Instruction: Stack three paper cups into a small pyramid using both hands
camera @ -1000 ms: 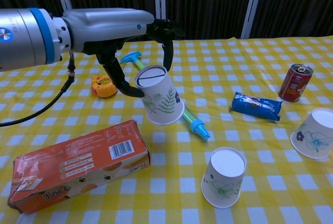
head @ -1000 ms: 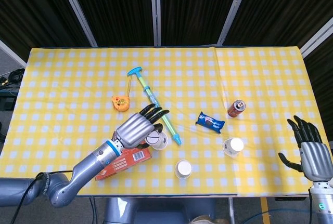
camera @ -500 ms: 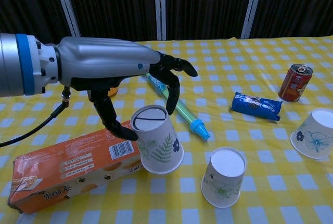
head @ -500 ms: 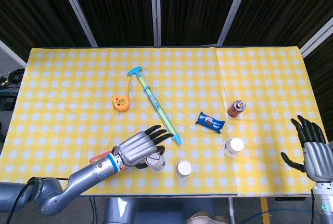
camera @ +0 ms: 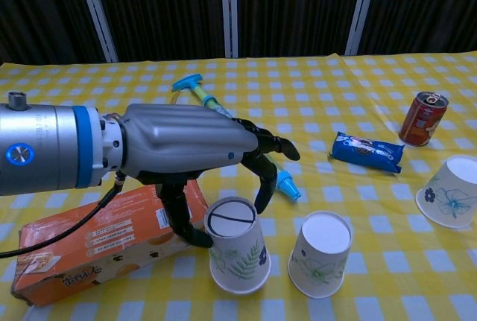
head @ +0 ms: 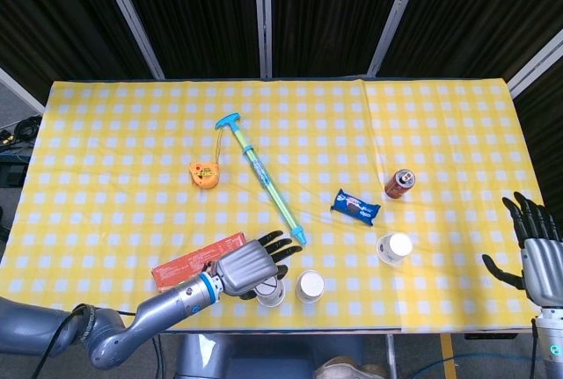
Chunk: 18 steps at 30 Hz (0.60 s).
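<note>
Three white paper cups stand upside down near the table's front edge. My left hand (head: 251, 265) (camera: 194, 146) grips the leaf-printed cup (head: 271, 291) (camera: 235, 254) from above, thumb on one side and fingers on the other. This cup is low over the yellow checked cloth, and I cannot tell whether it touches. Close on its right is the second cup (head: 310, 286) (camera: 320, 252). The third cup (head: 394, 248) (camera: 451, 191) is further right, alone. My right hand (head: 538, 254) hovers over the table's right end with its fingers spread and empty, seen only in the head view.
An orange cracker box (head: 195, 263) (camera: 104, 235) lies just left of the held cup, under my left forearm. Behind the cups lie a blue-green syringe toy (head: 262, 177), an orange tape measure (head: 203, 174), a blue snack packet (head: 355, 207) (camera: 367, 151) and a red can (head: 399, 183) (camera: 422, 118).
My left hand has carried the leaf-printed cup toward the front edge and lower, bringing it beside the second cup. My right hand has drifted slightly back and outward.
</note>
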Each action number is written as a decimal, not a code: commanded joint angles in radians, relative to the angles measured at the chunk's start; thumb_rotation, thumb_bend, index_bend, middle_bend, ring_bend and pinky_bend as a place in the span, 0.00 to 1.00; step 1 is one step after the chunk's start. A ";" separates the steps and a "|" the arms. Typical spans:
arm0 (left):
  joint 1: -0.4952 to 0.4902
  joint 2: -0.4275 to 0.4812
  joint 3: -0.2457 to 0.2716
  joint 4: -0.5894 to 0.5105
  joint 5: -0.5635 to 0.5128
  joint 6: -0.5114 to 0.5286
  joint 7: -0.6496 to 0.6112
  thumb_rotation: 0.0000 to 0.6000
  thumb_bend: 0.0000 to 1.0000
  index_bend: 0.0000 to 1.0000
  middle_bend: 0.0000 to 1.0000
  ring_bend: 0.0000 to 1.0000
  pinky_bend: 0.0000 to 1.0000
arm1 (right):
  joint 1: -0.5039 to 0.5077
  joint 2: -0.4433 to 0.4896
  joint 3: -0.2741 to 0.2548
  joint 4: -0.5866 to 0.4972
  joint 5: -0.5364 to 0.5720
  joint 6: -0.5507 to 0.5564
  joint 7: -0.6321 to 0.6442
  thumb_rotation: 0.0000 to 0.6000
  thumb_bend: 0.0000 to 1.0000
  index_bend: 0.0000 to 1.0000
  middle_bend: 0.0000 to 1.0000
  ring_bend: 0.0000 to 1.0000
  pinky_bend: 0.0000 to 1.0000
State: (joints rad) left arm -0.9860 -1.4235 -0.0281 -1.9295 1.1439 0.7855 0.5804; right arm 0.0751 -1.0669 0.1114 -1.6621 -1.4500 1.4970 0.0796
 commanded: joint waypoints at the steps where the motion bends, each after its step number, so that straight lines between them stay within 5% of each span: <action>1: -0.019 -0.041 0.004 0.025 -0.035 0.007 0.044 1.00 0.24 0.41 0.00 0.00 0.00 | -0.001 0.002 0.002 0.000 0.002 0.002 0.003 1.00 0.14 0.00 0.00 0.00 0.00; 18: -0.044 -0.173 0.007 0.090 -0.128 0.111 0.162 1.00 0.24 0.38 0.00 0.00 0.00 | -0.007 0.009 0.007 -0.003 0.005 0.010 0.016 1.00 0.14 0.00 0.00 0.00 0.00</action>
State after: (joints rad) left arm -1.0300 -1.5950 -0.0218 -1.8404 1.0167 0.8946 0.7411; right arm 0.0676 -1.0579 0.1189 -1.6647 -1.4451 1.5072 0.0964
